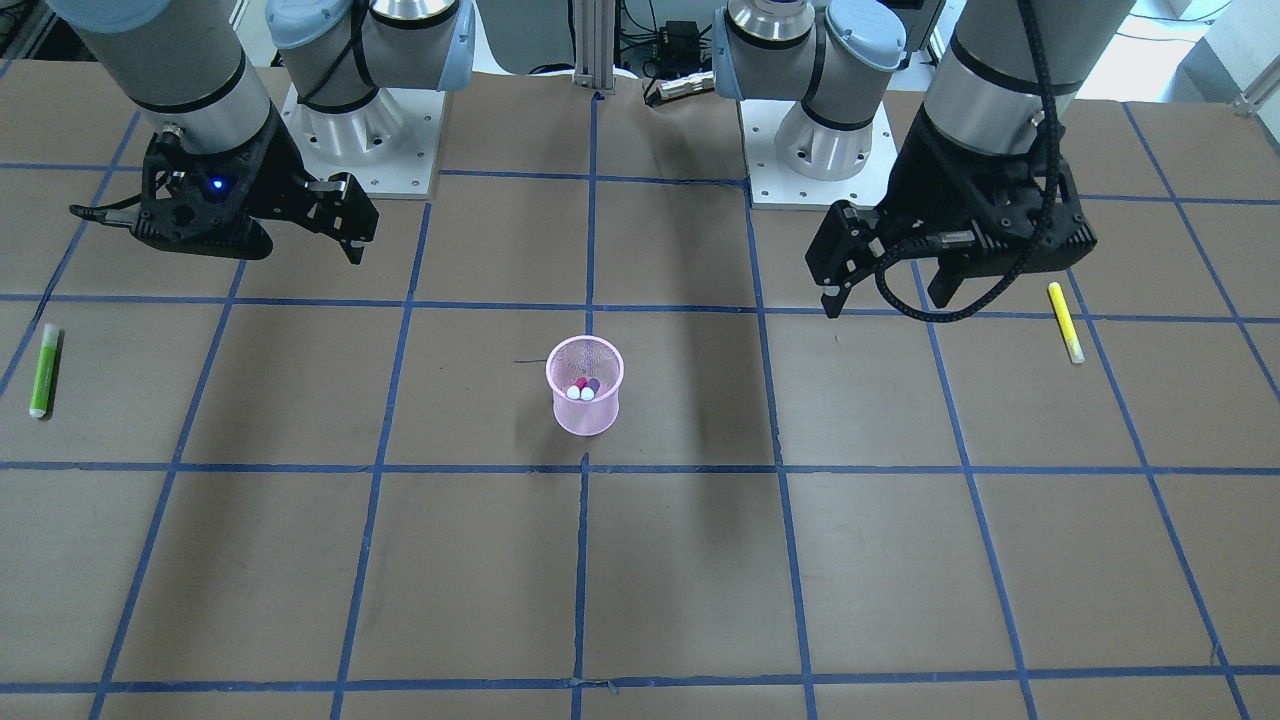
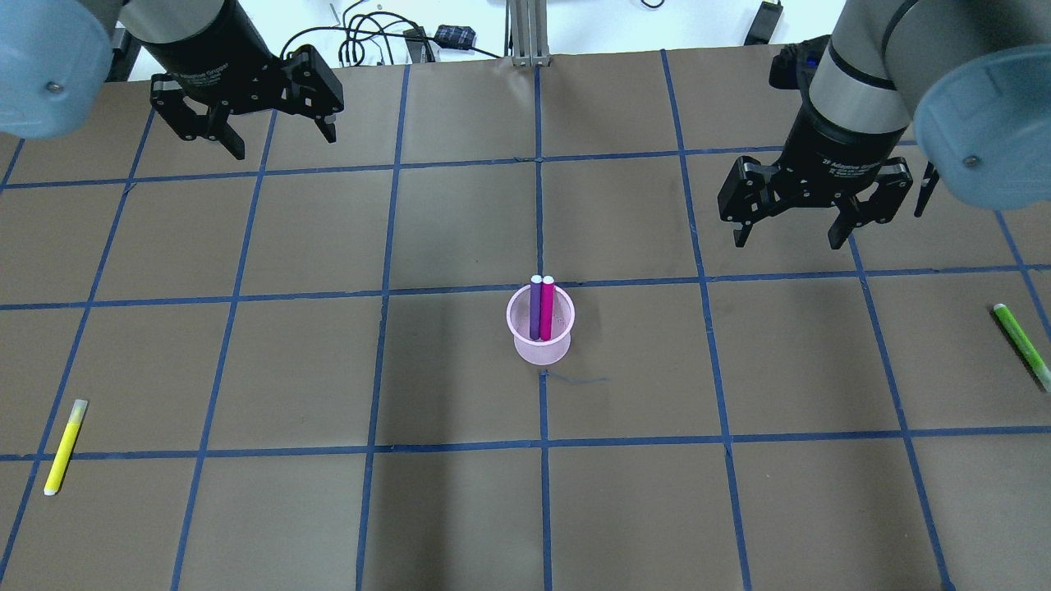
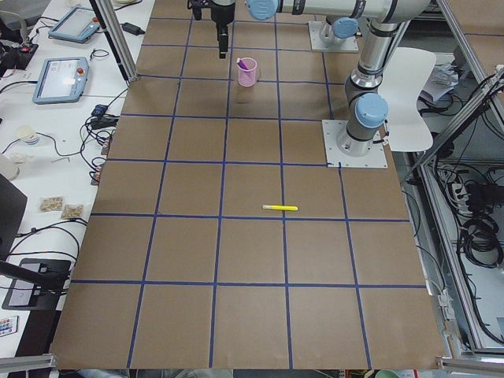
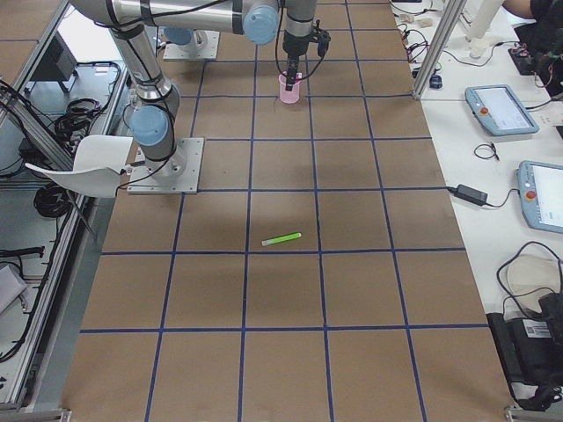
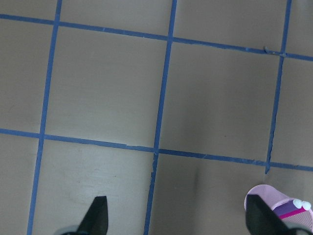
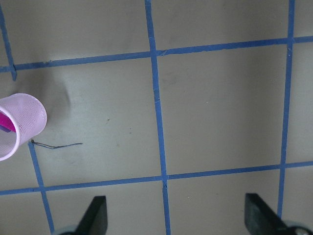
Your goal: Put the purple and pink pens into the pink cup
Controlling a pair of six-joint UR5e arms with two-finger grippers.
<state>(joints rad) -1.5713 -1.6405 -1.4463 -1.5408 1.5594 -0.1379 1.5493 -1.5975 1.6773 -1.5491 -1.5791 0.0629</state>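
The pink mesh cup (image 2: 539, 343) stands upright near the table's middle. The purple pen (image 2: 534, 308) and the pink pen (image 2: 547, 308) stand side by side inside it, leaning on the rim. The cup also shows in the front view (image 1: 585, 405). My left gripper (image 2: 283, 146) is open and empty, raised above the table, far back-left of the cup. My right gripper (image 2: 790, 240) is open and empty, raised to the cup's right. The left wrist view shows the cup (image 5: 266, 195) at its bottom right. The right wrist view shows the cup (image 6: 27, 117) at its left edge.
A yellow pen (image 2: 64, 447) lies on the table at the near left, also in the front view (image 1: 1066, 322). A green pen (image 2: 1021, 345) lies at the right edge, also in the front view (image 1: 44, 370). Blue tape lines grid the brown table.
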